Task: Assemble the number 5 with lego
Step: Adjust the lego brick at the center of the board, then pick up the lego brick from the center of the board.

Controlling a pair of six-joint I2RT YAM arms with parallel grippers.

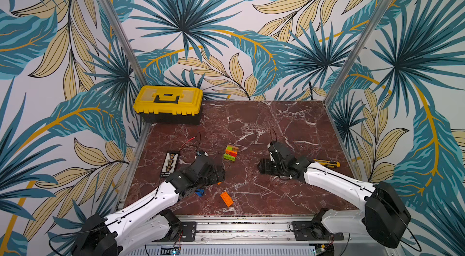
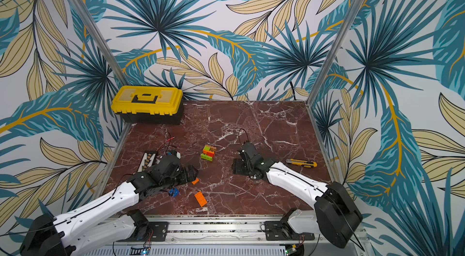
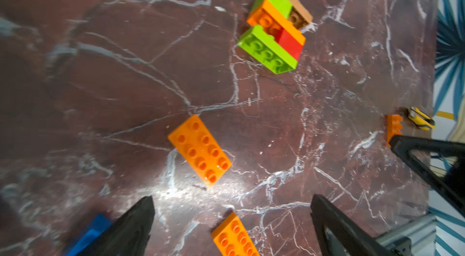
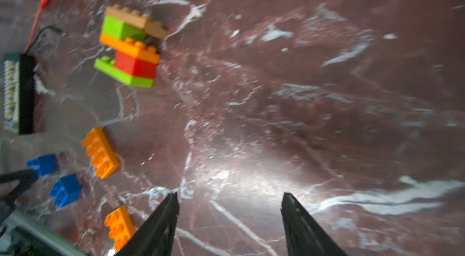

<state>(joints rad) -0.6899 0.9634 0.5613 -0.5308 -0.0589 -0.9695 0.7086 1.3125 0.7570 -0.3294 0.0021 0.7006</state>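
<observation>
Broadly, reading a top view from its left: yellow toolbox (image 1: 168,106), lid shut, upper left corner of the table (image 1: 276,126); below it, at the left edge, a black strip (image 1: 172,164) with yellow marks. Next the left end effector (image 3: 231,199), lower left of centre, jaws at full spread, holding nothing. Partly under its arm, two blue square bricks (image 4: 66,189), loose. The first orange oblong brick (image 3: 200,150) lies flat, studs up, mostly covered by that end effector in both top views; the second orange oblong brick (image 1: 227,199) lies flat at lower centre. Centre frame: the number 5 cluster (image 1: 231,152), flat on the table, studs sideways: tan bar, green block, orange bar, red block, green bar, joined, by its outline already a 5. Right of centre, the right end effector (image 4: 230,193): jaws partly apart, bare table between them, nothing gripped. A third orange brick (image 3: 393,127) lies flat, studs up, under its arm; the top views hide it. Right edge: yellow utility knife (image 1: 327,164). Judgement: three orange bars and two blue squares look like stock for a second numeral, not yet begun. Handling: take the first orange oblong brick across its short width, jaws square to the long walls, gripping walls, not studs; lift straight, spare the blue pair, brace the base with the other end effector when pressing studs home.
</observation>
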